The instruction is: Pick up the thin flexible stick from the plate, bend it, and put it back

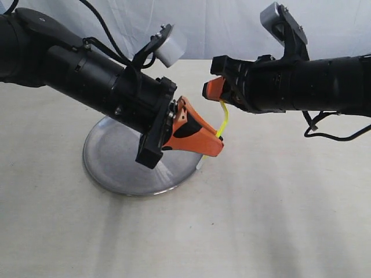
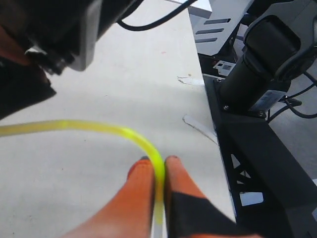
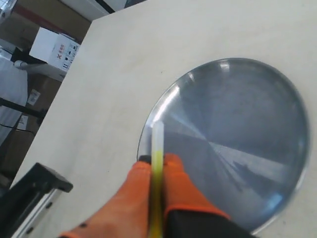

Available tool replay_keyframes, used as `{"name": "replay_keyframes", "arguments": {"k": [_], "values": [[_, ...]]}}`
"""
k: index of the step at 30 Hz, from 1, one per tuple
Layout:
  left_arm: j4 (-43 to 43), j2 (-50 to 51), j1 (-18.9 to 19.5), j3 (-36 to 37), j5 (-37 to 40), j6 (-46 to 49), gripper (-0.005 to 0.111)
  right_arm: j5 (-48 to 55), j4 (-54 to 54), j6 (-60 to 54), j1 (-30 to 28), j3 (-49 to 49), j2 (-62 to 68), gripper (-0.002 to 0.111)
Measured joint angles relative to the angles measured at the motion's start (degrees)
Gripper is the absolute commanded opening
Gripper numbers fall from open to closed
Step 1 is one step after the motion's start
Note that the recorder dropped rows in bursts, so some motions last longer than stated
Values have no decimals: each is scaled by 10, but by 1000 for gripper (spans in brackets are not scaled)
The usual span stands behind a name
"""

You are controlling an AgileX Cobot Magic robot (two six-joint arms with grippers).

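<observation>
The thin yellow-green stick (image 1: 224,119) hangs in the air, bowed between my two grippers above the near right rim of the steel plate (image 1: 116,156). My left gripper (image 1: 219,147) is shut on its lower part; the strand (image 2: 99,126) curves away from the orange fingertips (image 2: 143,166). My right gripper (image 1: 210,90) is shut on the upper part. In the right wrist view the stick (image 3: 157,136) lies pinched between the fingers, its whitish end poking past the tips over the plate (image 3: 237,114). Nothing lies on the plate.
The plate lies on a pale cloth-covered table (image 1: 278,208). A black machine frame (image 2: 257,163) stands past the table's edge in the left wrist view. A white carton (image 3: 54,47) sits beyond the table in the right wrist view.
</observation>
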Motion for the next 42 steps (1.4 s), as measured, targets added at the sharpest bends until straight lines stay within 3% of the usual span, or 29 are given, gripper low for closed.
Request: {"name": "replay_keyframes", "arguments": {"k": [27,42], "values": [[15,-6,1,0,0,1,0,79,-5,0,-2,0,31,-1],[4,-11,45,0,-14,-6,0,103,-72,21,-3,3,33,-1]]}}
